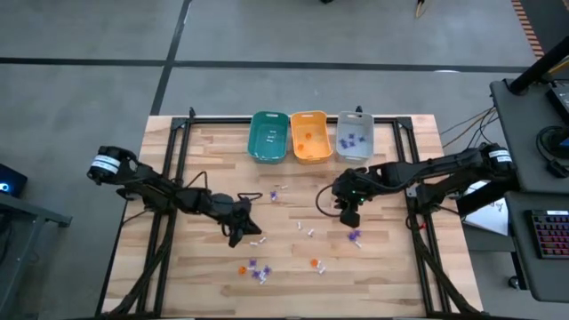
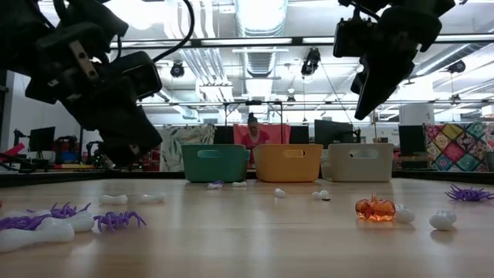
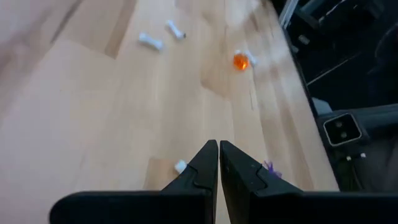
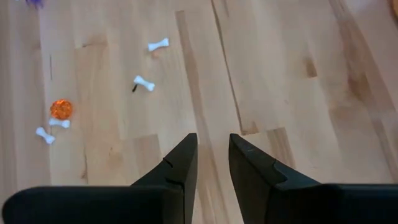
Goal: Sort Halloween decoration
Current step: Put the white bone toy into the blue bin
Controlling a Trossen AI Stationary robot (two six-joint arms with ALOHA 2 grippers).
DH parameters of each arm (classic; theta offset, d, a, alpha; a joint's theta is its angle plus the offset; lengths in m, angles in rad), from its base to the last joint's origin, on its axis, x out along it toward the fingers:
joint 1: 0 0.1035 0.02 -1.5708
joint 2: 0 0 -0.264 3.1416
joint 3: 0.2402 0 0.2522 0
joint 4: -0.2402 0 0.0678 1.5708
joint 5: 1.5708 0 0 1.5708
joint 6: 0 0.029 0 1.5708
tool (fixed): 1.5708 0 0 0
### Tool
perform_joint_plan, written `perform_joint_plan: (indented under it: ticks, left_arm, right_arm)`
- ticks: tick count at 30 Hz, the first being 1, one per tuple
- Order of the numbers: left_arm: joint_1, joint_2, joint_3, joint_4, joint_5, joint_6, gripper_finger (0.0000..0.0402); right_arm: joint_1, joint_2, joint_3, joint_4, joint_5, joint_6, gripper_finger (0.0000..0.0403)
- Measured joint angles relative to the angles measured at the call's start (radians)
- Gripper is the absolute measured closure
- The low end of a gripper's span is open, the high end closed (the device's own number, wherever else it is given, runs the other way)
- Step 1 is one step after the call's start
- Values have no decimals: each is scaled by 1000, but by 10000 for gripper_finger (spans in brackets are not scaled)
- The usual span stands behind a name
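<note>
Halloween decoration [image 1: 256, 271] lies scattered over the near half of the wooden table [image 1: 204, 147]: purple spiders, small white bones and 2 orange pumpkins, with a few pieces already in the 3 bins along the far edge.

Going left to right, the left gripper [image 1: 238, 233] hangs above the boards at centre-left with its fingers pressed together and nothing between them. A white bone [image 1: 260, 239] lies just beside it. A closed claw lowered here would only shove that bone along the table, so it would need to open first.

Further right, bones [image 1: 310, 232] and an orange pumpkin [image 1: 314, 263] sit near the table's middle. The pumpkin looks round but ridged, and I judge it could roll or squirt out of a pinch that lands off-centre.

The right gripper [image 1: 348, 216] hangs at centre-right, fingers a narrow gap apart and empty, with bare wood below them in its wrist view. A purple spider [image 1: 355, 236] lies just beside it on the near side. With so narrow a gap, the fingers could come down on the spider's legs and flick it away.

At the far edge stand the teal bin [image 1: 268, 136], orange bin [image 1: 310, 135] and grey bin [image 1: 355, 135], touching side by side, so a release made off-centre could drop a piece into the wrong one.
</note>
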Motion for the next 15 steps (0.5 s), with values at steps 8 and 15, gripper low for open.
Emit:
perform_joint_plan:
  ticks: [8,15]
  left_arm:
    - [-55,0,109,-332,-2,2,402]
    - [-92,0,135,-417,-1,5,402]
  right_arm:
    - [30,0,-1,53,5,2,325]
    - [35,0,-1,52,18,2,330]
